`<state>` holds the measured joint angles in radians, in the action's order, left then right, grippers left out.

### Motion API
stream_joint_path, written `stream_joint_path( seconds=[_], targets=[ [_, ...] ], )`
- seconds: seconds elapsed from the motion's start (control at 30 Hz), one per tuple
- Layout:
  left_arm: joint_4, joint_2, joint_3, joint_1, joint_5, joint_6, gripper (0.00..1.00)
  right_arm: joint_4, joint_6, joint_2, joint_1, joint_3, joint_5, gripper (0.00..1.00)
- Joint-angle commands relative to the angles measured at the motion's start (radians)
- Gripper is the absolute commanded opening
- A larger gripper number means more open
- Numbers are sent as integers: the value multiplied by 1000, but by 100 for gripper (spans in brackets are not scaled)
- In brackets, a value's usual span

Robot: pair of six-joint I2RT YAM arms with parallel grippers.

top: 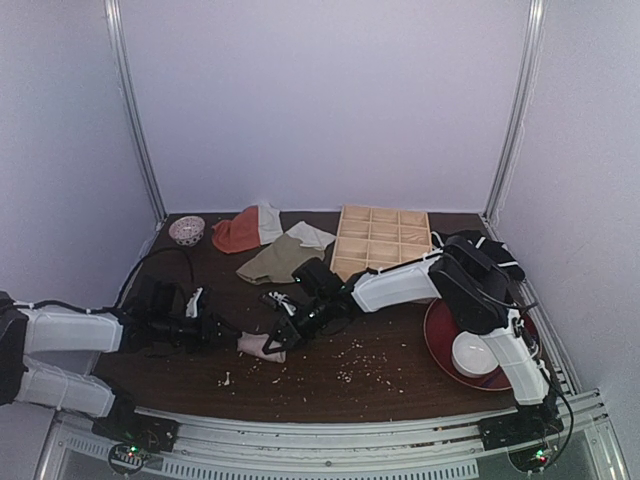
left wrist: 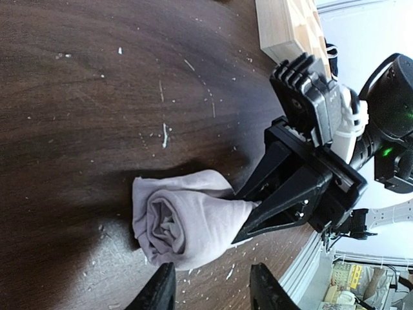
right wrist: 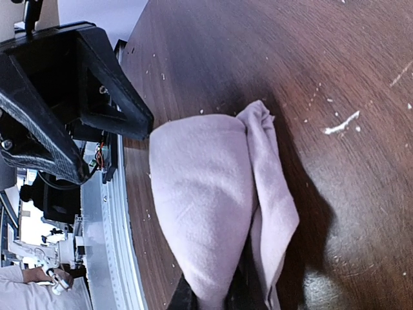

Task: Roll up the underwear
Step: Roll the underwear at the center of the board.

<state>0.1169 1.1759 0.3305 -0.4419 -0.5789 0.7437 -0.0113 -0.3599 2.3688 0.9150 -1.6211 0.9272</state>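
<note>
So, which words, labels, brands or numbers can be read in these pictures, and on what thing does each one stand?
None can be read.
The rolled underwear shows only plain pink fabric.
The wooden compartment tray is bare; the small bowl has marks too small to tell.

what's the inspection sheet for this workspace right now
surface: dark wooden table, pale crumbs scattered
job's things: underwear rolled up, lying on the table
clutter: olive-green cloth, orange-red and white cloth, small bowl, wooden divider tray, red plate holding white bowl
hands: right hand shut on the roll's end; left hand open, just short of it
cables: black cable looping at the table's left edge
surroundings: white walls, metal corner posts
</note>
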Motion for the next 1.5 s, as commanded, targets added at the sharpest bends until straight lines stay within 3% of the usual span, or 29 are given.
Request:
stream_joint_path(
  seconds=[0.0,0.5,0.83,0.9,1.1,1.33,1.47],
  targets=[
    [36,36,-6,8,-12,-30,41,79,-50,48,-5,33,-4,0],
    [263,252,-4,8,-98,-69,44,189,8,62,-5,-13,26,0],
    [243,300,32,8,-114,-104,43,264,53,84,-5,-68,24,0],
    [245,311,54,9,-118,-104,38,273,58,85,-5,-74,20,0],
    [244,330,62,8,-124,-102,1,292,76,85,-4,-85,1,0],
    [225,332,64,6,-115,-107,0,289,136,34,-3,-63,-74,20],
    [224,334,67,6,-119,-109,0,235,163,-40,-4,-4,-160,24]
  ],
)
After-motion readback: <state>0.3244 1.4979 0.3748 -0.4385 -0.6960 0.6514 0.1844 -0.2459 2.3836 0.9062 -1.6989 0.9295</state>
